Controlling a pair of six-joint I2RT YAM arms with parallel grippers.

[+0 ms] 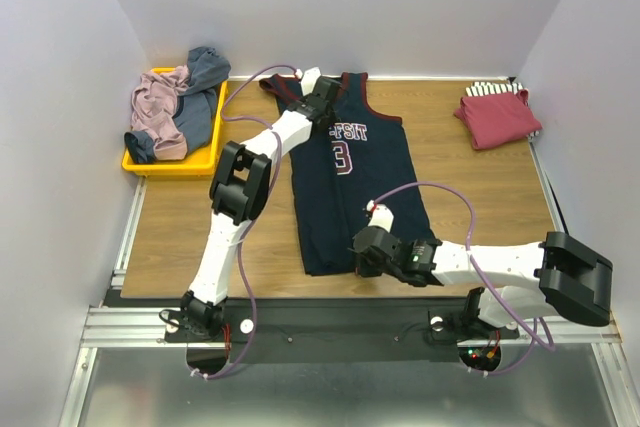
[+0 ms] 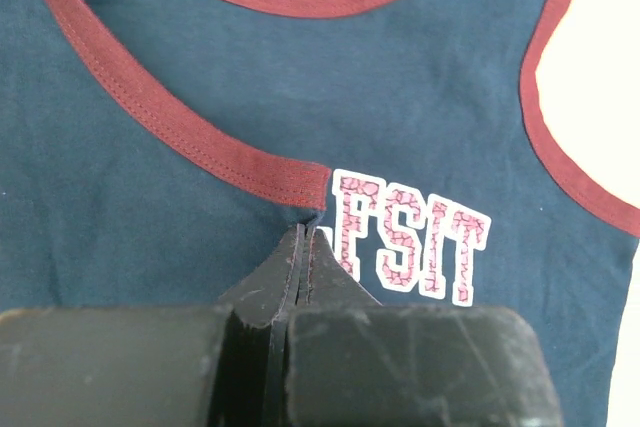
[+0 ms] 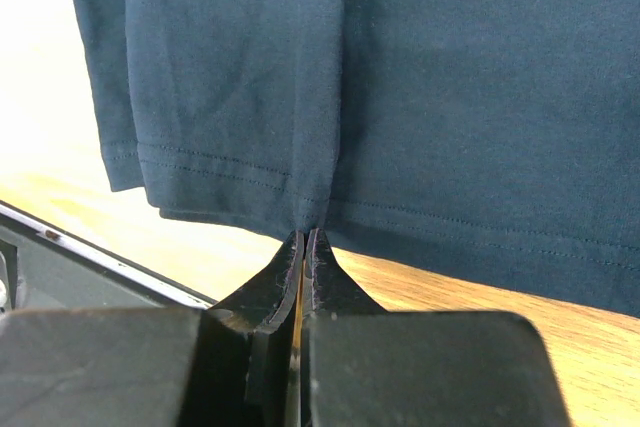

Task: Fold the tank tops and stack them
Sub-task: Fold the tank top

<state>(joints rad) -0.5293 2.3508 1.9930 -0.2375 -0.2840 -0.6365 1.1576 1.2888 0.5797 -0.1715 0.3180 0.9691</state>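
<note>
1. The left gripper has its fingers pressed together on the navy jersey. They pinch a folded edge where the maroon trim ends, with the lettering just right of the tips.
2. The right gripper is likewise closed on the hem, and a crease runs up from its fingertips.
3. Judged from this, the two pinches sit at opposite ends of one lengthwise fold (probably to carry that edge evenly).
4. Count: two grippers and five tops. One jersey lies between the fingers. A dark red top sits on a striped one, well right of them. A mauve top and a grey-blue top lie in the yellow tray, off to the left.
</note>
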